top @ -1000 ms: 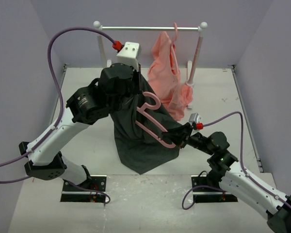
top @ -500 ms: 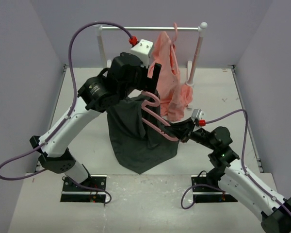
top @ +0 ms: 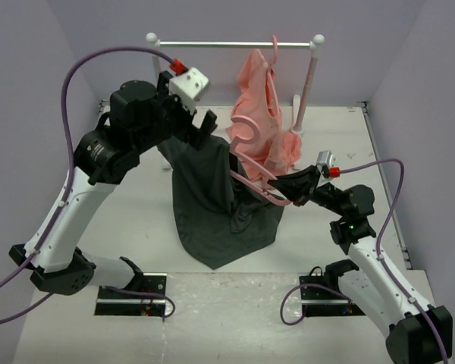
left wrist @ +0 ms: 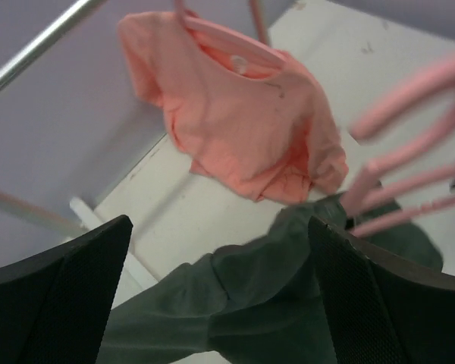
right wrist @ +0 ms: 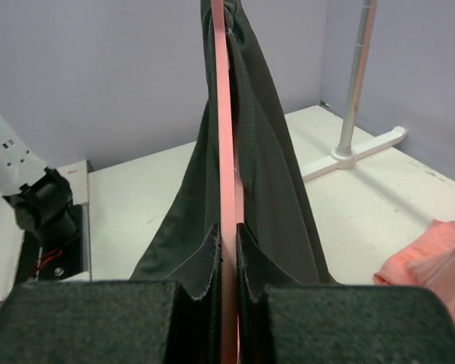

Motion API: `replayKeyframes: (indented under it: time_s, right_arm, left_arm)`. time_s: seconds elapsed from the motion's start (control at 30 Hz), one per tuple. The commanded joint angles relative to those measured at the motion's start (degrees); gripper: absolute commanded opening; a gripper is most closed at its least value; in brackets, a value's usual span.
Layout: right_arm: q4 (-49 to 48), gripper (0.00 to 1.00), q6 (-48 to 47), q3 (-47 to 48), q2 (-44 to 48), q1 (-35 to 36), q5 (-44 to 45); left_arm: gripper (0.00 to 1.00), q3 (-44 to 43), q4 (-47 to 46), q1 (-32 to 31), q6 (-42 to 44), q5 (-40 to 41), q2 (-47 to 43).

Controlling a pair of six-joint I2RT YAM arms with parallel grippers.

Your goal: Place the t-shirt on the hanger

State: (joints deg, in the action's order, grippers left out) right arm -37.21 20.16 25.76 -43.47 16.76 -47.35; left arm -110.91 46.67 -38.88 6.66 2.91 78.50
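Your right end effector (top: pixel 294 189) is clamped tight on the pink hanger (top: pixel 259 176), gripping a lower corner of it. In the right wrist view the hanger runs edge-on straight away from the fingers. From above, its long axis slants from that grip at the near right up to the hook at the far left. The hook overlaps the salmon garment (top: pixel 262 114) hanging on the white rack (top: pixel 235 44).

The charcoal t-shirt (top: pixel 212 205) is draped over the hanger and falls in a long fold, with its lower edge spread on the counter (top: pixel 136 197) toward the near side.

Your left end effector (top: pixel 199 130) stands wide apart with nothing between its fingers, above the shirt's far-left shoulder. Bare counter shows to the left of the shirt and to the right, behind your right arm. The rack closes off the far side.

A second ago the left fingers were shut on the shirt. They have since let go and drawn back to the left, and the hanger has risen toward the rack.
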Motion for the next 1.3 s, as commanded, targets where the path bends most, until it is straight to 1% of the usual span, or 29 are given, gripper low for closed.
replayKeyframes:
  time_s: [0.0, 0.03, 0.13, 0.23, 0.27, 0.3, 0.33, 0.37, 0.4, 0.43, 0.47, 0.5, 0.53, 0.57, 0.6, 0.7, 0.8, 0.83, 0.87, 0.9, 0.93, 0.97, 1.0, 1.07, 1.1, 1.13, 1.17, 1.23, 1.27]
  right_arm:
    - [-7.03, 0.00, 4.67, 6.79, -2.71, -6.02, -13.53]
    - [-7.09, 0.00, 4.99, 7.89, -3.44, -6.50, -14.52]
    - [-7.09, 0.00, 4.42, 10.95, -4.88, -9.40, -21.36]
    - [-6.99, 0.00, 3.46, 13.08, -5.68, -9.75, -25.99]
    - [-6.94, 0.00, 2.78, 13.60, -5.86, -9.86, -26.86]
    - [-6.92, 0.00, 2.52, 14.01, -6.03, -10.02, -27.18]
    - [-6.92, 0.00, 2.30, 14.36, -6.26, -10.25, -28.39]
    - [-6.86, 0.00, 2.12, 14.71, -6.68, -10.77, -29.59]
    - [-6.83, 0.00, 2.04, 15.20, -7.16, -11.47, -30.64]
    - [-6.83, 0.00, 1.93, 15.63, -7.54, -12.11, -31.67]
    - [-6.85, 0.00, 1.73, 15.64, -7.72, -12.60, -32.01]
    - [-6.91, 0.00, 1.69, 15.64, -7.88, -13.19, -31.95]
    - [-6.92, 0.00, 1.51, 15.64, -8.00, -13.37, -31.59]
    - [-6.92, 0.00, 1.42, 15.81, -8.36, -13.50, -31.16]
    - [-6.92, 0.00, 1.39, 16.00, -8.76, -13.60, -30.66]
    - [-7.07, 0.00, 2.29, 16.29, -8.94, -13.62, -28.63]
    - [-7.00, 0.00, 4.09, 15.82, -8.01, -13.60, -23.08]
    - [-6.99, 0.06, 5.32, 15.75, -7.63, -13.68, -22.57]
    - [-6.79, 0.51, 7.56, 14.82, -6.90, -13.69, -16.25]
    - [-6.74, 0.85, 9.25, 14.59, -6.26, -13.69, -14.64]
    - [-2.99, 0.97, 11.74, 13.94, -4.69, -13.92, -9.69]
    - [1.95, 0.99, 14.45, 13.51, -3.06, -14.20, -2.08]
    - [6.88, 0.99, 16.23, 13.39, -1.27, -14.25, 4.09]
    - [19.35, 0.99, 17.89, 13.27, 5.53, -14.30, 14.48]
    - [23.76, 0.99, 18.11, 12.50, 6.84, -14.30, 16.43]
    - [25.61, 0.99, 19.21, 11.65, 8.02, -14.24, 17.26]
    - [24.35, 0.99, 22.53, 9.76, 8.49, -13.61, 16.40]
    - [18.90, 0.99, 29.59, 5.28, 7.94, -11.44, 14.11]
    - [15.74, 0.98, 31.01, 3.73, 6.21, -8.84, 14.56]
  left_arm:
    - [1.00, 14.37, -5.26, -0.32, 28.60, -26.18, -7.99]
    - [1.00, 14.21, -4.59, -0.32, 29.56, -26.77, -7.95]
    - [0.97, 10.67, 2.80, -0.27, 30.98, -30.16, -5.38]
    - [0.92, 8.91, 5.17, -0.24, 30.65, -28.79, -2.76]
    - [0.87, 9.13, 5.05, -0.30, 30.36, -27.93, -2.30]
    - [0.84, 9.33, 4.96, -0.32, 29.92, -27.17, -1.96]
    - [0.78, 9.39, 4.87, -0.32, 29.45, -26.52, -1.64]
    - [0.74, 9.66, 4.78, -0.32, 29.18, -26.23, -1.46]
    - [0.74, 10.14, 4.55, -0.28, 28.92, -25.93, -1.46]
    - [0.71, 10.55, 4.37, -0.25, 28.70, -25.61, -1.53]
    - [0.57, 10.68, 4.65, -0.32, 28.82, -25.80, -1.62]
    - [0.37, 10.95, 4.91, -0.32, 29.00, -26.35, -1.73]
    - [0.11, 11.25, 4.85, -0.32, 28.88, -26.72, -1.97]
    - [0.02, 11.66, 4.84, -0.32, 28.68, -27.56, -2.37]
    - [0.00, 12.10, 4.85, -0.32, 28.56, -28.53, -2.79]
    - [0.00, 14.74, 3.85, -0.26, 29.25, -31.27, -4.56]
    - [0.00, 18.25, 0.62, -0.23, 28.68, -31.61, -6.01]
    - [0.00, 19.40, -0.97, -0.23, 28.49, -30.98, -6.40]
    - [0.00, 21.58, -5.72, -0.23, 26.19, -29.06, -7.19]
    - [0.00, 23.38, -6.93, -0.23, 25.60, -26.68, -7.85]
    - [0.00, 26.09, -10.99, -0.23, 21.43, -21.11, -8.95]
    - [0.00, 28.16, -16.02, -0.23, 18.28, -16.46, -9.80]
    - [0.00, 29.36, -18.83, -0.23, 16.70, -13.22, -10.35]
    - [0.00, 30.74, -20.81, -0.23, 13.06, -6.39, -11.17]
    - [0.00, 30.54, -19.99, -0.23, 12.20, -6.35, -11.18]
    - [0.00, 30.03, -19.51, -0.23, 11.32, -6.20, -11.18]
    - [0.00, 29.60, -19.15, -0.23, 10.22, -6.13, -11.15]
    - [0.00, 29.01, -18.44, -0.23, 8.05, -6.82, -11.09]
    - [0.00, 28.87, -18.21, -0.23, 7.24, -8.12, -11.11]
